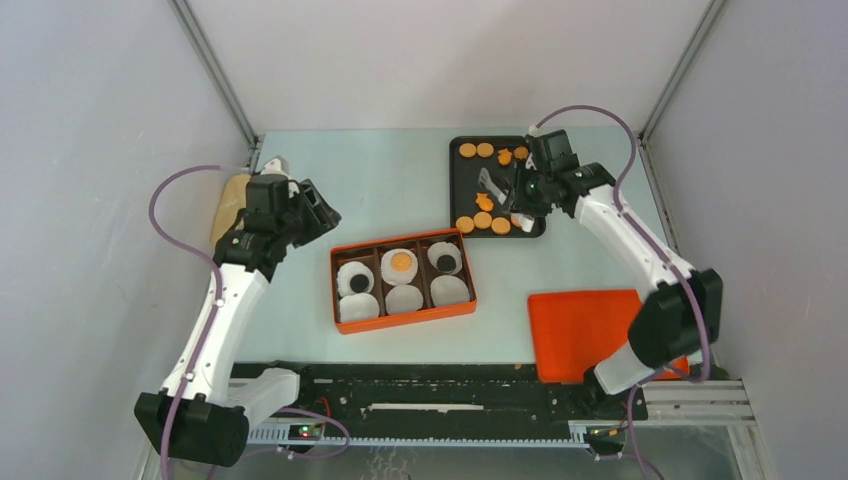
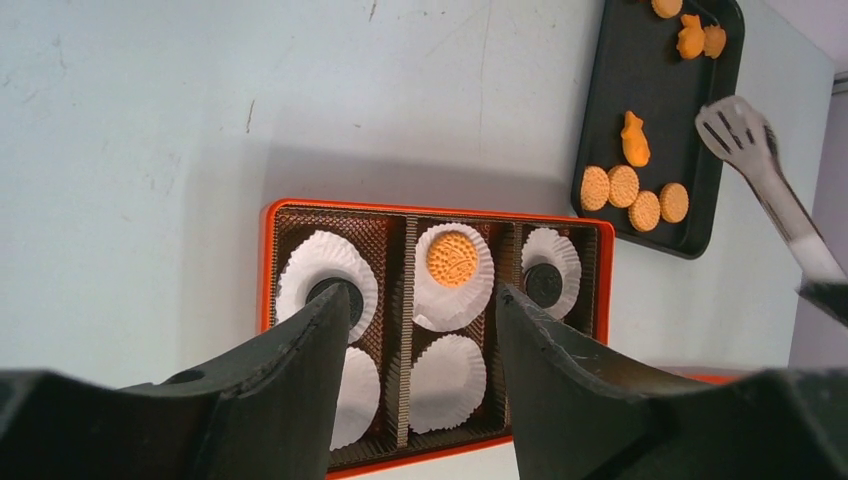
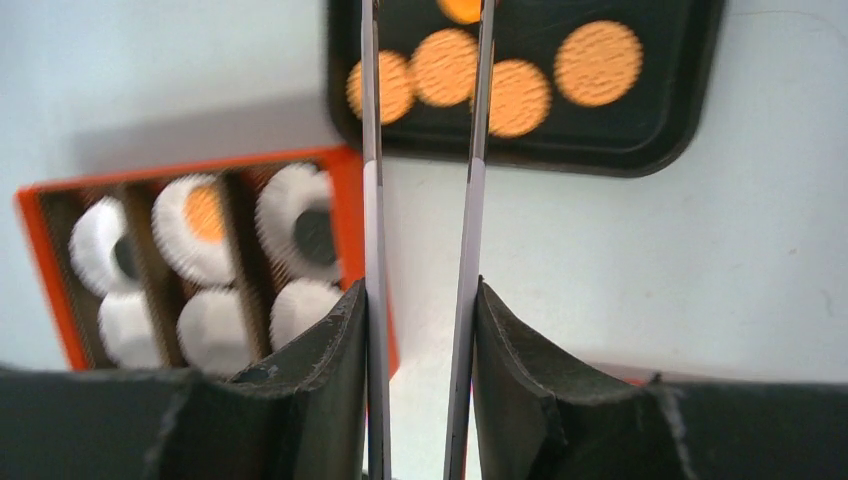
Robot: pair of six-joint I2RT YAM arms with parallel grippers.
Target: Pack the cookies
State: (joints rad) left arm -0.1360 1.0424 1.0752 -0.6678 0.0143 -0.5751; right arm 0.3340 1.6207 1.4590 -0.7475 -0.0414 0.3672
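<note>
Surface: pale blue-green table top (image 1: 390, 170), enclosed by plain grey walls.
Box: an orange rectangular box (image 1: 335, 290) is seen at the centre of the top view. It is divided into three columns and lined with six white pleated paper liner cups (image 1: 404, 298).
Packed: one round orange cookie (image 1: 400, 263) is seated in the upper middle cup. Round black cookies (image 1: 354, 283) are seated in the upper left and upper right cups.
Loose: small orange cookies (image 1: 482, 220) are spread on a black rectangular tray (image 1: 465, 185) at upper centre-right. Four rounds are lined along its lower edge.
Left gripper (image 1: 325, 210): held left of the box, jaws spread wide, nothing gripped.
Right gripper (image 1: 525, 195): held over the tray, jaws pressed narrowly onto both arms of silver slotted tongs (image 1: 490, 185).
Lid: a flat orange lid (image 1: 585, 325) is laid at lower right, partly covered by the right arm.
</note>
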